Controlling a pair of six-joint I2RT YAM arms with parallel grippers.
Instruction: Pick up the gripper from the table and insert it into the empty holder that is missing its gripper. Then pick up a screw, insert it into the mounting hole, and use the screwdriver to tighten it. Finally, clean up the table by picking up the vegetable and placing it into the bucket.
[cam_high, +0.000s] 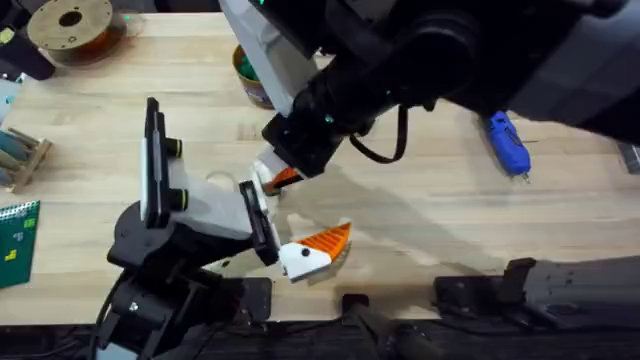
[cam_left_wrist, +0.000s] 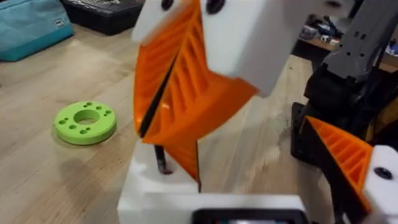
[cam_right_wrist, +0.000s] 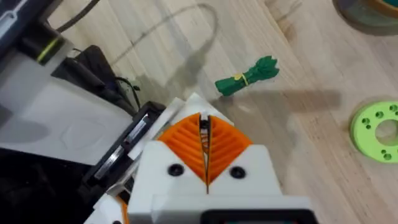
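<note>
Closest to you, your right gripper (cam_right_wrist: 204, 134) has its two orange ribbed pads pressed together, and they seem to pinch a small dark screw. The screw sits right over the white angular plastic finger block (cam_left_wrist: 152, 186), the orange-tipped finger of your left gripper (cam_high: 290, 222). I can't tell whether it is seated or only touching. The left jaws stand wide apart, holding nothing, and the other finger also carries its orange ribbed pad (cam_left_wrist: 342, 152).

The screw looks slightly tilted against the block. Push down like that and it may jam, or twist out of the pinch and drop to the wooden table (cam_high: 420, 215). Releasing before it seats would likely do the same. Your right arm also reaches across the left arm, so a sideways pull could drag the block off line.

Beyond the jaws, the small dark green leafy toy vegetable (cam_right_wrist: 246, 77) lies on the table near the lime-green plastic ring (cam_left_wrist: 85, 122). The round tub with the yellow-green rim (cam_high: 248, 75) stands at the far side, and the blue pen-shaped screwdriver (cam_high: 508, 145) lies far right.

No writing is legible. The teal bag (cam_left_wrist: 31, 25) has a small tag too blurred to read.
</note>
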